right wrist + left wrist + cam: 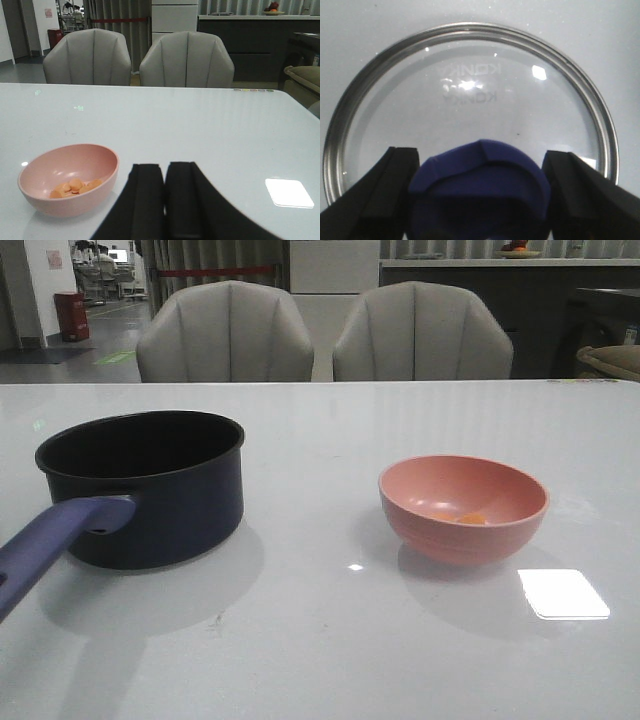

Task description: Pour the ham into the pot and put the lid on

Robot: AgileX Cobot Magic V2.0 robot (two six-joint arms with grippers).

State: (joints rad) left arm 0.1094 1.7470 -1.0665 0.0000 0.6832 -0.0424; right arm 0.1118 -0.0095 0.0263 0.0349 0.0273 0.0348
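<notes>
While the pot (150, 490) stands uncovered on the left of the white table (330, 640), its handle (55, 540) pointing near and left, the pink bowl (463, 508) sits well apart on the right with the ham (75, 187) lying in small orange pieces on its bottom. The lid (470, 100) lies flat on the table under the left gripper (480, 175), whose jaws are closed on either side of the blue knob (480, 185), gripping it. The right gripper (164, 200) hangs near the bowl, jaws pressed together.
</notes>
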